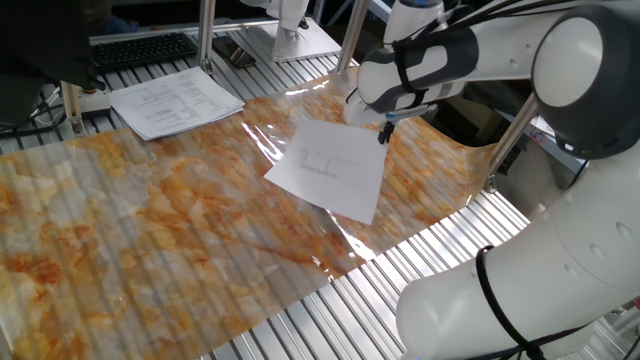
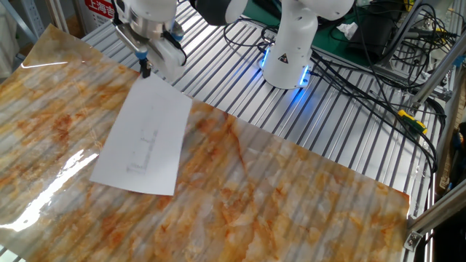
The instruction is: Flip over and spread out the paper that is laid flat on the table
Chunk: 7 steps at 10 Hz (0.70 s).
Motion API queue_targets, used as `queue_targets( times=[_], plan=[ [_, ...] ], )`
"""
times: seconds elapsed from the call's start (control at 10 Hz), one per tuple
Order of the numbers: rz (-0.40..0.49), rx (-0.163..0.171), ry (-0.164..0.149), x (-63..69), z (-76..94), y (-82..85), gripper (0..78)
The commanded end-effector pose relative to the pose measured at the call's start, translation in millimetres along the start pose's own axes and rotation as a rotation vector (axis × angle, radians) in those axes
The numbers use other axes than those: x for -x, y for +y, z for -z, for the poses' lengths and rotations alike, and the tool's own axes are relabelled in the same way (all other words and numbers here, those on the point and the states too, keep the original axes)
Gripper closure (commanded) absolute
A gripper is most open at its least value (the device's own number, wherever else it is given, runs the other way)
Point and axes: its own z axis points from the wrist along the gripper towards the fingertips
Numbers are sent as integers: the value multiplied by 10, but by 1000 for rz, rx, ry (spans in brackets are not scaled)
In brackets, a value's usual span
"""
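The arm (image 1: 560, 60) is glossy white, built of fat rounded links with dark grey bands at the joints. Its base (image 2: 290, 45) is a white column bearing a small black triangle mark and glowing blue at the foot. The tool (image 1: 385, 131) ends in slim dark fingers with a blue accent.
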Motion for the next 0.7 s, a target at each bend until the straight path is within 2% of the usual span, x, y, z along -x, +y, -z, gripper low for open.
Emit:
queue_targets(
  times=[0.1,0.6,0.7],
  plan=[
    [18,-23,-7,42,147,-154,762],
    [8,-52,-13,-24,251,-134,762],
    [6,-71,-16,-58,299,-122,762]
  ],
)
